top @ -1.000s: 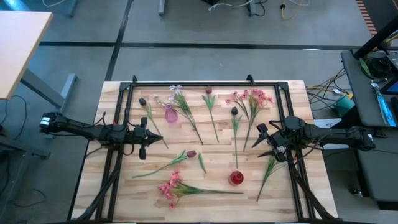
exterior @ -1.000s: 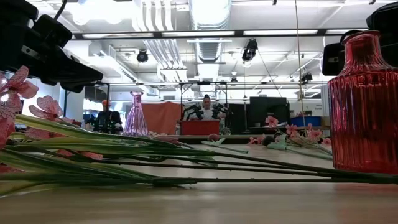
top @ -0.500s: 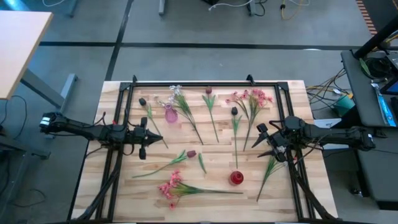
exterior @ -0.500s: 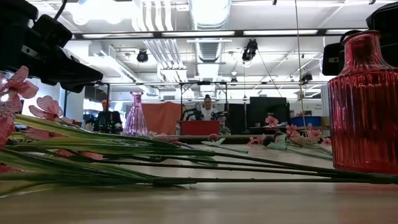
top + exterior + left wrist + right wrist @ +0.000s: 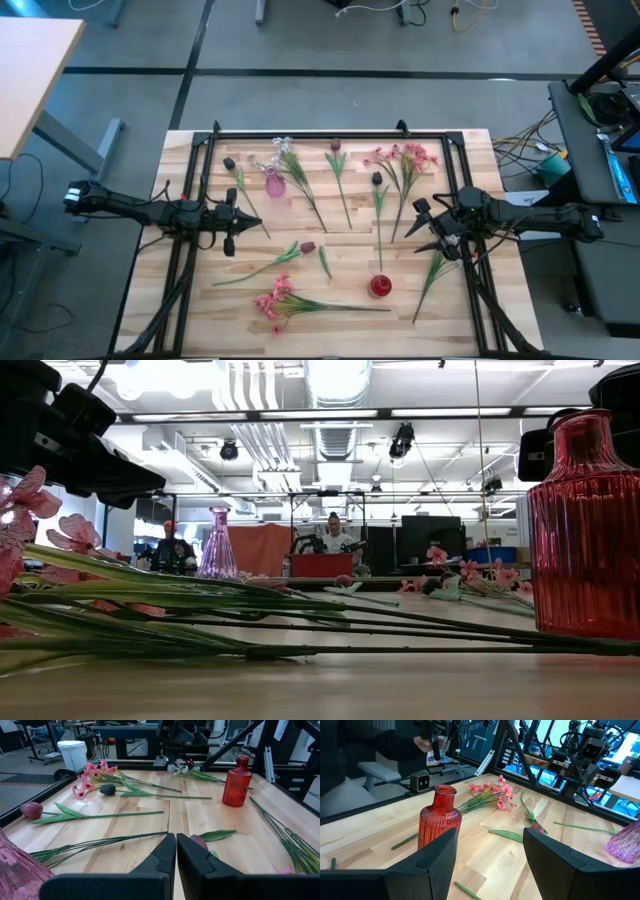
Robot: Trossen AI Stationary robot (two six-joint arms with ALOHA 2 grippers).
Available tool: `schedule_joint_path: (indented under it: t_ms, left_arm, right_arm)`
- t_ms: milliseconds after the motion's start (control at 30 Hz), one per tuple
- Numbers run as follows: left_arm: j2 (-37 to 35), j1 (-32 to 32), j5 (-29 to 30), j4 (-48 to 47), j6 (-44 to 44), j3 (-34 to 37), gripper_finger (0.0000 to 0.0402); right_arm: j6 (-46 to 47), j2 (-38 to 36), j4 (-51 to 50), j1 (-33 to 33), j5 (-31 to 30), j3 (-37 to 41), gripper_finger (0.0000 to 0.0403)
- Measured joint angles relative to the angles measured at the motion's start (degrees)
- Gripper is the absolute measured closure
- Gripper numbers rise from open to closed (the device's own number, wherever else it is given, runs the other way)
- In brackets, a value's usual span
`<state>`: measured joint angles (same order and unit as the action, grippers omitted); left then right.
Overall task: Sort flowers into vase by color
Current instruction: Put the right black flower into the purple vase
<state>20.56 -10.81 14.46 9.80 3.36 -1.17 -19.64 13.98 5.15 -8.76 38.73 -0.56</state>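
- Your left hand [image 5: 230,222] hangs by the desk's [image 5: 440,320] left edge, fingers pressed together and empty; your right hand [image 5: 428,224] waits near the right edge, fingers partly open, empty too.
- The flowers [image 5: 338,170] lie scattered flat across the desk, none in the red vase [image 5: 379,287] near the front edge or the pink vase [image 5: 272,183] towards the back.
- They look light and springy: pinch mid-stem, since blooms would likely crush.
- The vases may tip easily.

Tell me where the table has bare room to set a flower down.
Bare wood lies at the near right corner, beyond the red vase, and near left, below the left claw. The far half around the pink vase is crowded with stems.
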Motion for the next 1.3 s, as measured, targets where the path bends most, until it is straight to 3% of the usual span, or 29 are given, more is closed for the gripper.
schedule_joint_path:
  t_ms: [100, 267, 400, 667, 833, 1033, 1300]
  left_arm:
    - [0.04, 0.0, 0.0, 3.76, 2.62, 0.01, 0.0402]
    - [0.63, 0.0, 0.0, 16.56, 14.43, 0.0, 0.0402]
    - [0.92, 0.0, -0.01, 24.05, 15.19, 0.0, 0.0402]
    - [5.33, -0.02, -0.8, 34.92, 15.67, 0.0, 0.0402]
    - [13.8, -0.02, -0.96, 44.07, 15.21, -1.31, 0.0402]
    - [24.36, 0.13, -1.01, 37.89, 13.03, -10.04, 0.0402]
    - [31.81, 0.15, 2.95, 13.24, 12.9, -23.34, 0.0402]
  right_arm:
    - [-0.5, 0.0, 2.29, -0.02, -1.32, 0.0, 0.0184]
    - [1.18, 0.03, 2.8, -0.02, -1.3, -0.02, 0.0184]
    - [18.12, 0.07, 3.31, -0.02, -1.29, -0.02, 0.0184]
    - [51.41, 3.5, 0.16, -0.48, -27.64, -4.08, 0.0184]
    - [53.6, 7.21, -0.6, -0.39, -31.25, -7.61, 0.0184]
    - [54.19, 9.28, -0.25, -0.39, -31.25, -12.17, 0.0184]
    - [54.13, 10.19, -3.08, -0.39, -31.52, -19.15, 0.0184]
